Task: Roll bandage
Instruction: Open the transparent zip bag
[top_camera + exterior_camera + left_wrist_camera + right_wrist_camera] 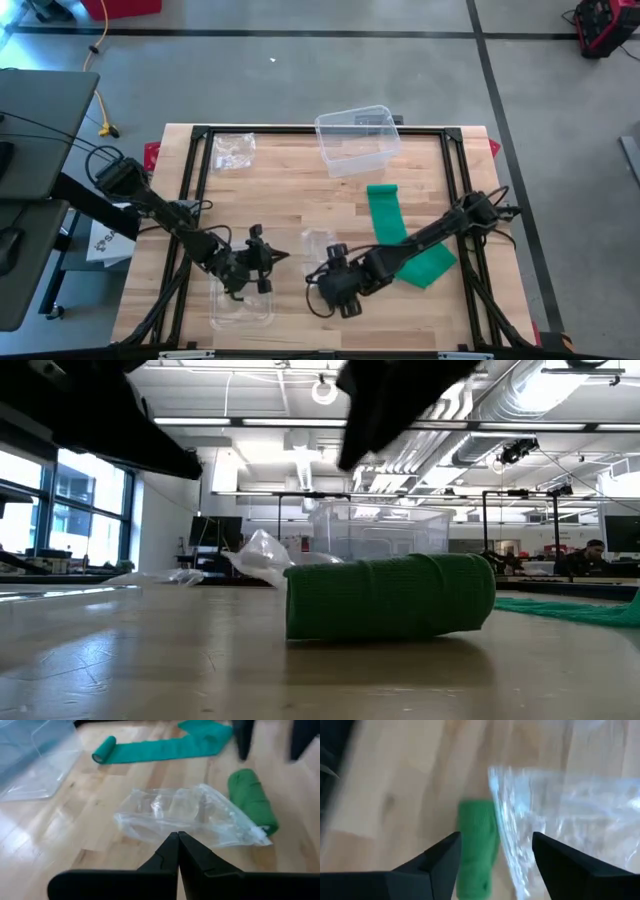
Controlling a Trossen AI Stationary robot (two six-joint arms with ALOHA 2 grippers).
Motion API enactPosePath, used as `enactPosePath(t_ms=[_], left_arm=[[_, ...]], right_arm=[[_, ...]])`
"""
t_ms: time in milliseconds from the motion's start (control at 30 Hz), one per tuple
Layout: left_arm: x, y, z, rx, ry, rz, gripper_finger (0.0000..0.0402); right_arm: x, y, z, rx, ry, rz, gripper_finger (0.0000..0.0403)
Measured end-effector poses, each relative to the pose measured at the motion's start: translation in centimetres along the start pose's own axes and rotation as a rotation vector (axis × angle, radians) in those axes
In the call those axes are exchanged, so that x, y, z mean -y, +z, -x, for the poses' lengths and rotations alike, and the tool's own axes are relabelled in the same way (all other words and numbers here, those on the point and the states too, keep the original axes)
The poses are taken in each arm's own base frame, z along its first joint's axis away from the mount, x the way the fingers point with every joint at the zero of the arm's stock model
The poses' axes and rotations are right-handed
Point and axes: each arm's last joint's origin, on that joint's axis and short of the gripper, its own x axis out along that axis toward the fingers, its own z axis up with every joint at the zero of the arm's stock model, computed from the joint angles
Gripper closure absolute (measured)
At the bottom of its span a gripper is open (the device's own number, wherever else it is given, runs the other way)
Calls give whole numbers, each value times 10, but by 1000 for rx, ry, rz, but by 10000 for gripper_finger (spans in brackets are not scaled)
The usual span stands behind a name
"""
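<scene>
Rolled green bandage (390, 596) on tabletop (200, 660), just under right hand (495, 845), fingers apart; plastic bag (190, 815) alongside; left hand (178, 845) pinched together, empty.

We see even, bright overhead light on the wooden table (300, 170) in the high view, with only soft, short shadows under the arms. In the low view, long ceiling strip lights (250, 422) and daylight from windows (60, 510) brighten the room; the near tabletop is out of focus, and the arms overhead read as dark blurred silhouettes. The rolled green bandage (390, 597) looks fairly sharp there. In the right wrist view we find strong motion blur, and the clear plastic bag (570, 815) shows white glare. The left wrist view is softly blurred.
</scene>
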Motion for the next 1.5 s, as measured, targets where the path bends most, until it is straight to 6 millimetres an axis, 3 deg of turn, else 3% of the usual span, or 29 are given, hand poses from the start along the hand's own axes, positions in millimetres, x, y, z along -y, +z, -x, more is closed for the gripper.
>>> enactPosePath(t_ms=[100,300,667,867,1133,1300,1500], left_arm=[[-3,5,-7,0,-45,14,401],[-9,6,-30,1,-44,58,401],[-15,-6,-49,-78,-47,78,401],[-10,-1,-46,-20,-56,61,401],[6,24,-32,254,-56,-92,401],[7,29,-33,271,-58,-121,391],[6,31,-37,229,-91,-123,333]], right_arm=[[0,-15,-14,-57,-89,61,178],[9,-39,-41,-97,-81,157,212],[24,-57,-67,-45,-137,131,287],[24,-54,-65,-32,-236,125,391],[24,-34,-46,-9,-344,81,401],[20,-16,-26,5,-335,98,402],[19,-1,-10,34,-324,96,403]])
